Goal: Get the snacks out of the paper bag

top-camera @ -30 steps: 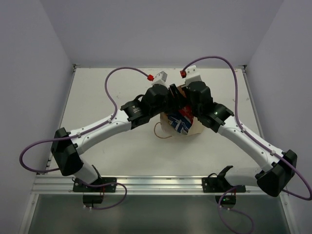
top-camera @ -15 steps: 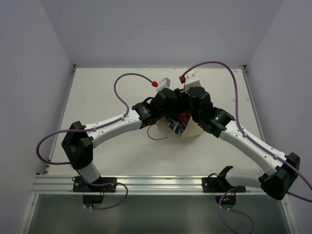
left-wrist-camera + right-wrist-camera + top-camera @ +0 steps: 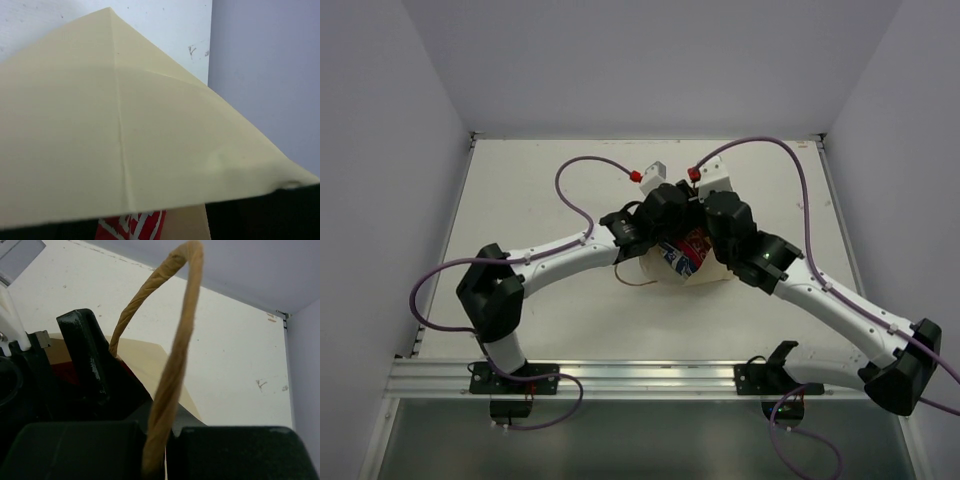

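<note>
All three views share the paper bag (image 3: 100, 125): overhead from afar, wrists close.

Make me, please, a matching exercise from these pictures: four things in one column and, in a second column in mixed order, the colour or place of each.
Things
1. paper bag
2. cord handle
3. snack packet
4. arm cable

Descriptions
A. purple, in a loose curve
B. blue, white and red, showing in the bag's mouth
C. pale tan, filling most of the left wrist view
D. brown and twisted, arched upright in the right wrist view

Pairs: 1-C, 2-D, 3-B, 4-A
</note>
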Action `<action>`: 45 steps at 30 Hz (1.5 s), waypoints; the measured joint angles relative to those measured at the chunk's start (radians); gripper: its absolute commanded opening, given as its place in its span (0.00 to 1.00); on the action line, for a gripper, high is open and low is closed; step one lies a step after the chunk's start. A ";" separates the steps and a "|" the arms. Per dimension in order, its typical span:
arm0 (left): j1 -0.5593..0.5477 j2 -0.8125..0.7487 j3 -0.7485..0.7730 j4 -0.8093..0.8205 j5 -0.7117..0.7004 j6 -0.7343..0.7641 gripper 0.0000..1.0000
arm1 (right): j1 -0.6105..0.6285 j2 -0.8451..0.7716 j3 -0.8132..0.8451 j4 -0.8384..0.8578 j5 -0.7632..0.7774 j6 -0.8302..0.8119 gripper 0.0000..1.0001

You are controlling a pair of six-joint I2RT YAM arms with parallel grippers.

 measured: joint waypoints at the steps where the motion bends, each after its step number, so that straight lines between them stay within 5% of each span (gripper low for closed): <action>1: 0.000 0.010 0.001 0.010 0.000 -0.005 0.69 | 0.000 -0.006 -0.005 -0.001 -0.002 0.009 0.00; 12: -0.018 0.079 0.030 0.080 -0.005 -0.029 0.63 | -0.006 -0.065 -0.051 -0.010 -0.016 0.048 0.00; 18: -0.025 0.096 0.031 0.141 -0.005 -0.060 0.47 | -0.011 -0.093 -0.064 -0.017 -0.053 0.048 0.00; 28: -0.026 0.117 0.021 0.170 -0.010 -0.056 0.54 | -0.010 -0.114 -0.069 -0.048 -0.102 0.012 0.00; 36: -0.026 0.148 0.021 0.177 -0.036 -0.058 0.50 | -0.008 -0.120 -0.071 -0.060 -0.140 0.012 0.00; 41: -0.026 0.164 0.021 0.199 -0.056 -0.057 0.37 | -0.003 -0.127 -0.075 -0.072 -0.163 0.013 0.00; 45: -0.025 0.167 0.022 0.211 -0.074 -0.050 0.11 | -0.003 -0.138 -0.077 -0.078 -0.163 0.012 0.00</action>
